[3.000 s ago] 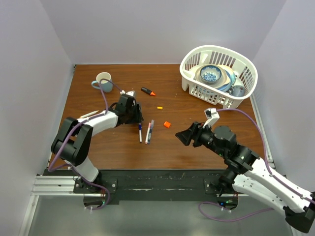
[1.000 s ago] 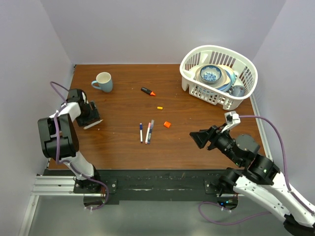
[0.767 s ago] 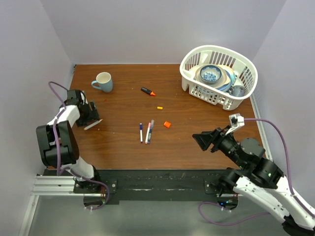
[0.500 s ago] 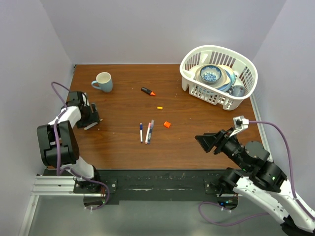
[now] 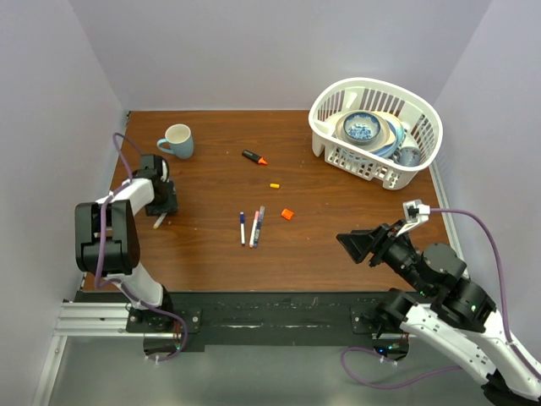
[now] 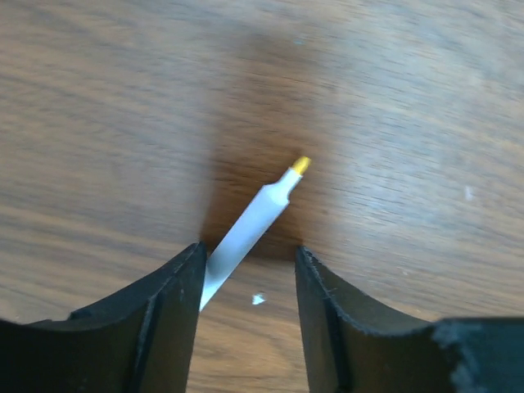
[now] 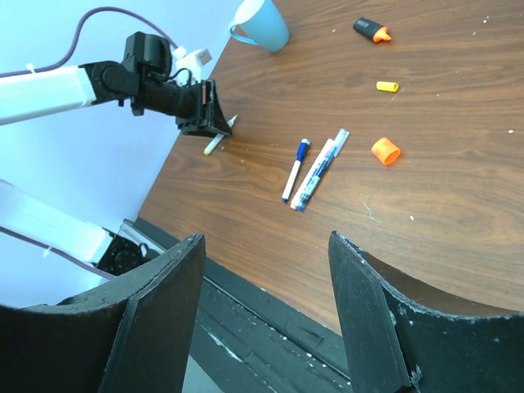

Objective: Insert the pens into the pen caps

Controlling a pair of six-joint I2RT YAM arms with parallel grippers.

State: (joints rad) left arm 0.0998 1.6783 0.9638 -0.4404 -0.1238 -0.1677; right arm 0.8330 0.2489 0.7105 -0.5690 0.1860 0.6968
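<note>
Brown wood-grain table point(image 5: 211, 178) fills the scene, with pale walls on 3 sides. The left pincer point(image 5: 160, 203) is low over the table near the left wall. Its 2 fingers point(image 6: 176, 295) stand apart, much wider than the white pen point(image 6: 250, 228) that lies flat on the wood between them. The yellow tip of this pen points away from the pincer, and the barrel runs close along 1 finger; I cannot tell if it touches. Just beyond this pincer stands a light blue mug point(image 5: 177, 139).

The right pincer point(image 5: 353, 245) hangs above the table with its jaws wide open. Ahead of it, well apart, 3 pens point(image 5: 254, 228) lie together, almost parallel. Between them and the right pincer lies an orange cap point(image 5: 287, 215), and a little farther off a small yellow cap point(image 5: 275, 185). Beyond the caps lies a black marker point(image 5: 254, 157) with an orange tip. On the far side of the right pincer stands a white basket point(image 5: 372, 83) with bowls inside.
</note>
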